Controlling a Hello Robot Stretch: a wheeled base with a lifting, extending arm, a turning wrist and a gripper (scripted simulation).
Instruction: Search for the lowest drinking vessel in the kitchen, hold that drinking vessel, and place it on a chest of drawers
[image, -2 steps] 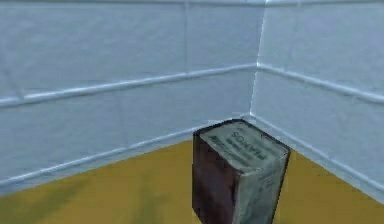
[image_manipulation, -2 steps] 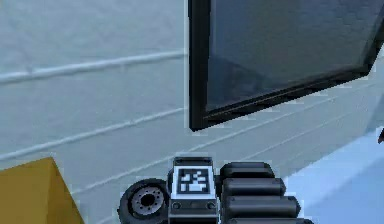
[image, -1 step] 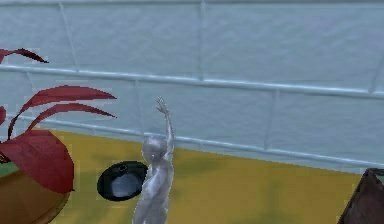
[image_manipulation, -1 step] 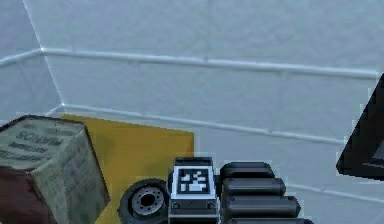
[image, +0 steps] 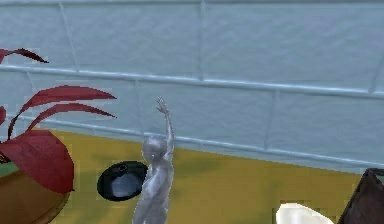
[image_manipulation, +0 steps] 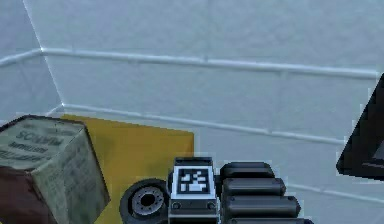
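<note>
Vessel candidates are just blobs: a dark round dish (image: 122, 182) beside the silver statue (image: 155, 172) and a white rounded thing (image: 303, 214), all on the yellow tabletop (image: 235, 182). Gripper (image_manipulation: 146, 201) is near a brown box (image_manipulation: 45, 170); can't tell its grip or if it holds anything.
</note>
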